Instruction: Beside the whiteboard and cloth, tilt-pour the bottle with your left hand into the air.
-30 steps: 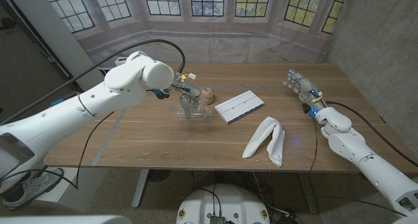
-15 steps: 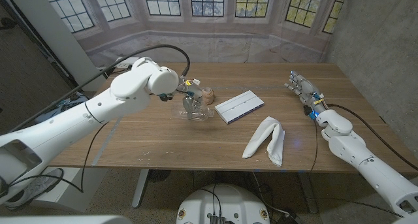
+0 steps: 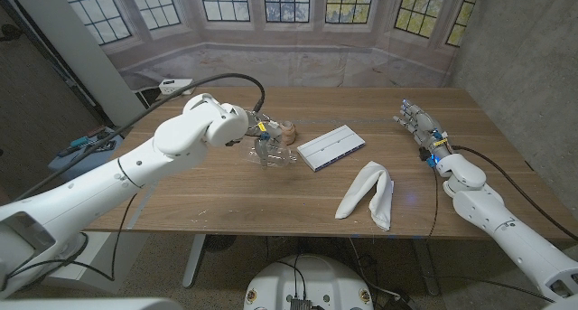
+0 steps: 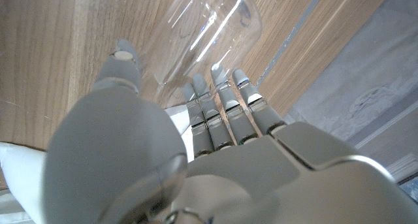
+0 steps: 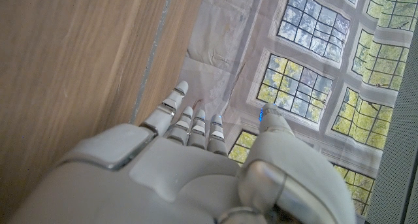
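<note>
A clear plastic bottle (image 3: 273, 150) is tilted over the table's middle left. My left hand (image 3: 260, 129) grips it from the left. In the left wrist view the bottle (image 4: 202, 34) sits between the thumb and the fingers (image 4: 222, 93). The white whiteboard (image 3: 331, 147) lies just right of the bottle. A folded white cloth (image 3: 368, 194) lies nearer the front edge. My right hand (image 3: 415, 120) stands far off at the right, fingers apart and holding nothing; the right wrist view shows its fingers (image 5: 189, 129) spread.
The wooden table (image 3: 208, 197) has bare room at its front left and between the cloth and my right arm. A black cable (image 3: 226, 77) loops over my left arm. Windows line the wall behind.
My left arm has swung rightward, its bulky upper part now closer to the bottle. The bottle stays in about the same spot, still tilted. The right hand has not moved.
</note>
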